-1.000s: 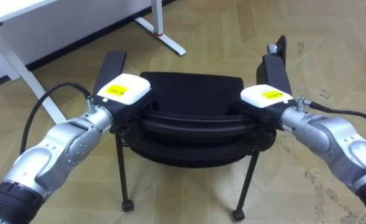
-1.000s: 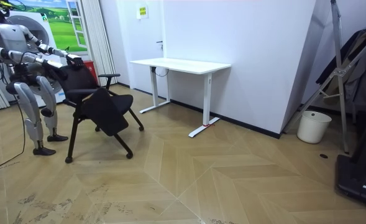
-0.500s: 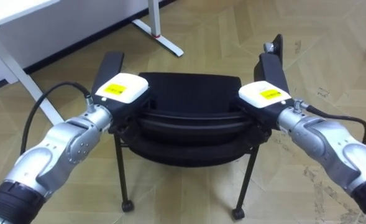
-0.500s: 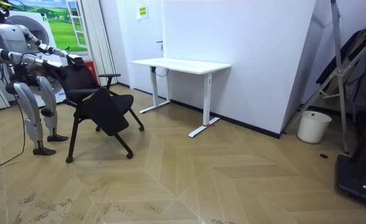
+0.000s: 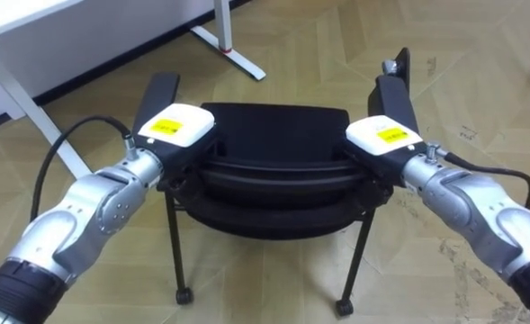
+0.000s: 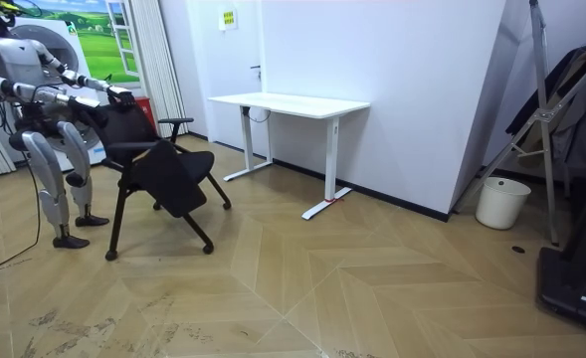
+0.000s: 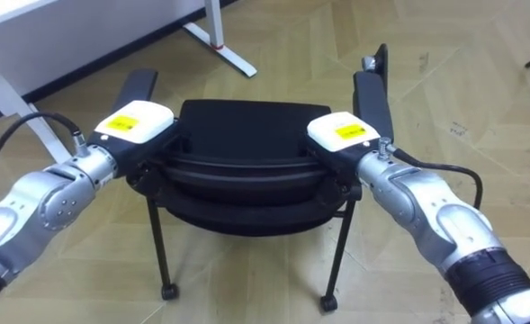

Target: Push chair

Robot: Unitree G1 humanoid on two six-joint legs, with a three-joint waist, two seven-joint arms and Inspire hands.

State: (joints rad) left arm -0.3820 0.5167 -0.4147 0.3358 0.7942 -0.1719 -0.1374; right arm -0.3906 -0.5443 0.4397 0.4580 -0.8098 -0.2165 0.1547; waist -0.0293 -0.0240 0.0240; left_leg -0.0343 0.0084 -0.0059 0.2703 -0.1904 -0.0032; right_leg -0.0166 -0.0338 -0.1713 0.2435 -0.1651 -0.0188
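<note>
A black chair [image 5: 273,135] with armrests and thin legs on small castors stands right in front of me, its seat facing away. My left hand [image 5: 176,130] sits on the left top corner of the backrest [image 5: 273,184], fingers curled over its edge. My right hand [image 5: 383,137] holds the right top corner the same way. In the room view I stand upright behind the chair [image 6: 163,164], at the room view's left, with both arms stretched out to its back.
A white desk [image 6: 288,102] stands beyond the chair by the wall, its foot [image 5: 242,58] near the chair's far left. A white bin [image 6: 501,202] and a dark rack [image 6: 561,119] are far off at the room view's right. Open wooden floor [image 6: 302,278] lies between.
The eye view has shifted very slightly. Both hands stay on the backrest and the chair stands where it did.
</note>
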